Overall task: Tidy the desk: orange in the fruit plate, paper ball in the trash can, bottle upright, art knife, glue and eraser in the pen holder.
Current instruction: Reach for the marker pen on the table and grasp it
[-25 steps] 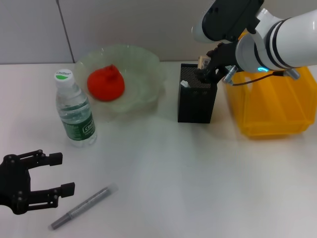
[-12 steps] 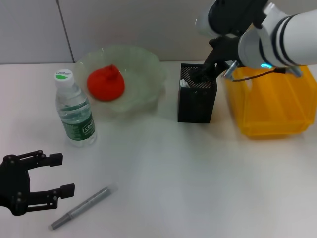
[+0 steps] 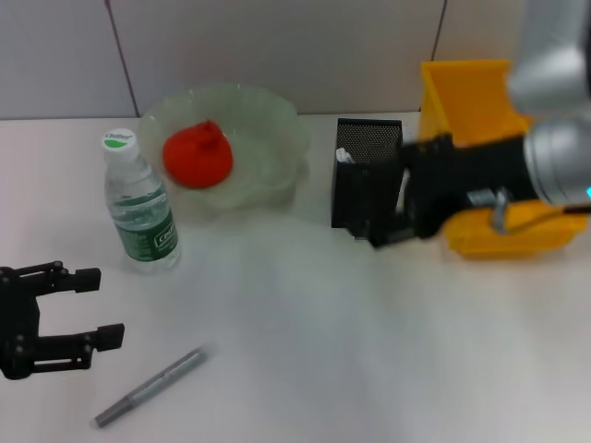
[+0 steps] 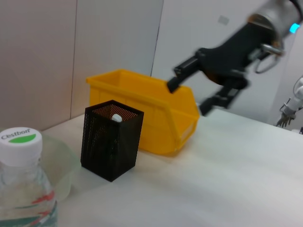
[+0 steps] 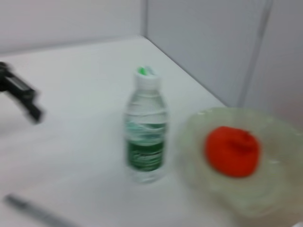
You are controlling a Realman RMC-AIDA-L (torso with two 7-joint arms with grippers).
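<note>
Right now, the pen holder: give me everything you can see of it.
The pen holder is a square black mesh cup, seemingly metal, standing upright on the white table between the fruit plate and the yellow bin. A white item pokes above its rim. The right gripper, open, is up in the air, clear of it.

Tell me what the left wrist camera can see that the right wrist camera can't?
Only the left wrist view shows the black pen holder with something white poking up inside, the yellow bin behind it, and the right gripper, open in the air. Only the right wrist view shows the orange in the fruit plate, the grey pen-like tool lying on the table, and the left gripper. Both show the upright bottle.
</note>
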